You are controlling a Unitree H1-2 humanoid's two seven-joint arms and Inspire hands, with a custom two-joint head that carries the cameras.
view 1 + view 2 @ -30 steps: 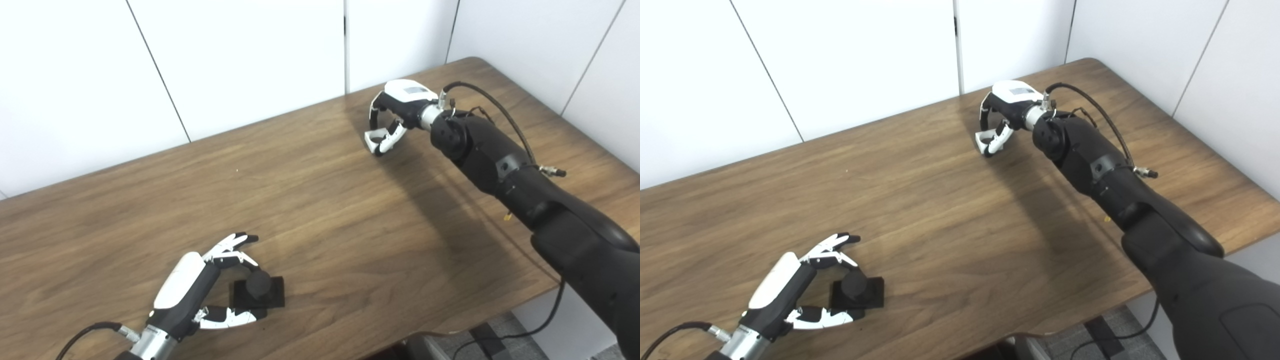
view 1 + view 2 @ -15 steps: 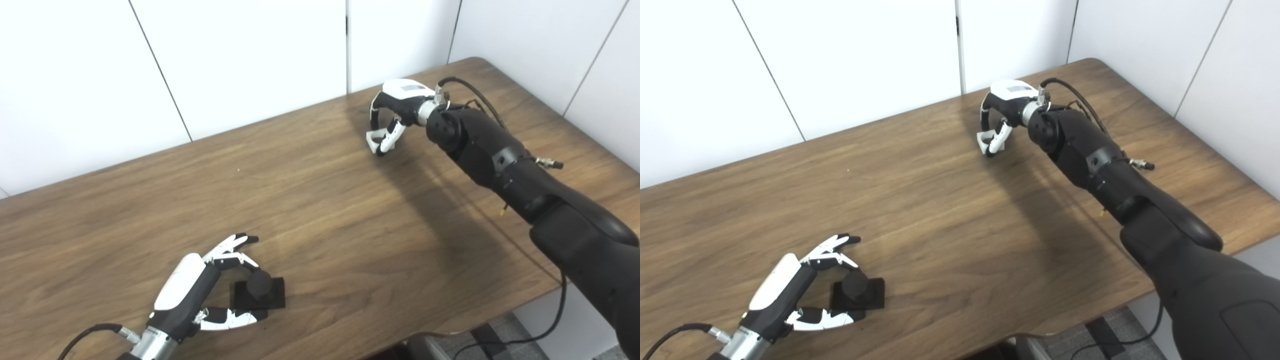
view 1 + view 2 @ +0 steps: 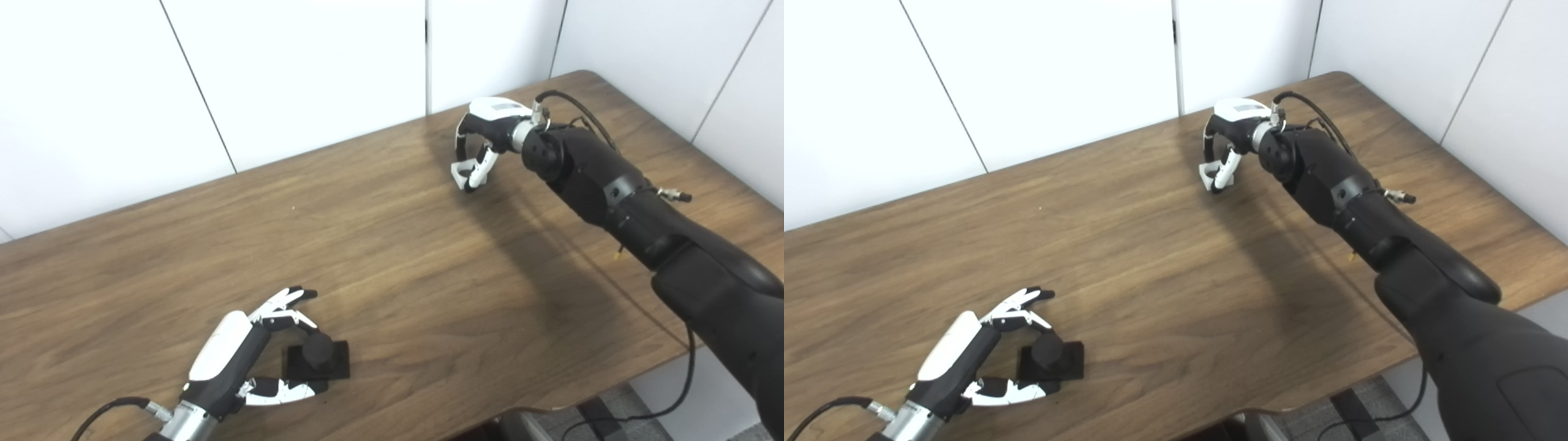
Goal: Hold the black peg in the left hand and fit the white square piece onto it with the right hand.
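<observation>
Your left hand [image 3: 245, 358] lies low on the bench [image 3: 392, 257], with its fingers [image 3: 283, 301] spread apart and curved around the black peg [image 3: 318, 349]. The upper fingers reach over the round top of the peg and the thumb [image 3: 285, 390] lies along the near edge of its flat square base. The fingers seem to touch the peg, but you cannot tell from these views if they really press it. The base rests flat on the bench, so the peg is not lifted.

Your right hand [image 3: 484, 138] is well apart from the left one, near the far edge of the bench. Its fingers curl downward and close on the white square piece [image 3: 460, 176], which sits at the fingertips, below the palm. You cannot tell whether the piece touches the bench or hangs just above it.

Compared with one second ago, the left hand and the peg stay in the same place and the same pose. The right hand holds the white piece as before, and its position on the bench is almost the same. The right forearm has turned a little, and the cable [image 3: 576, 110] at the wrist now lies closer to the arm.
</observation>
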